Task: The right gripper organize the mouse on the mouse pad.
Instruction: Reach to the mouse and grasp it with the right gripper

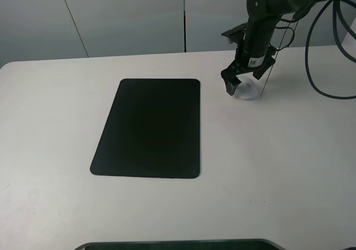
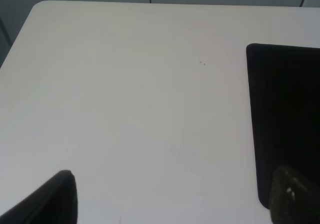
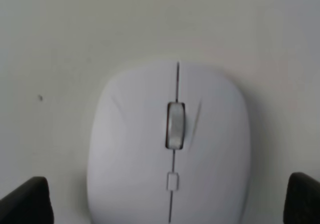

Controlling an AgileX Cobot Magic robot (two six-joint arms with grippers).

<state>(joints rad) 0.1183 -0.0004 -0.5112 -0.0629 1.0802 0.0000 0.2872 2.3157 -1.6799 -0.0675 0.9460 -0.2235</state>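
Observation:
The white mouse (image 1: 248, 90) lies on the white table to the right of the black mouse pad (image 1: 150, 128), apart from it. My right gripper (image 1: 241, 83) is low over the mouse, with a finger on either side of it. In the right wrist view the mouse (image 3: 170, 144) fills the middle, scroll wheel up, and the gripper (image 3: 167, 200) is open, its black fingertips (image 3: 25, 201) clear of the shell. My left gripper (image 2: 170, 204) is open and empty over bare table, next to the pad's edge (image 2: 285, 114); it does not show in the exterior view.
Black cables (image 1: 325, 66) hang from the right arm over the table's back right. A dark curved object (image 1: 178, 244) sits at the front edge. The table's back edge (image 1: 111, 58) meets a grey wall.

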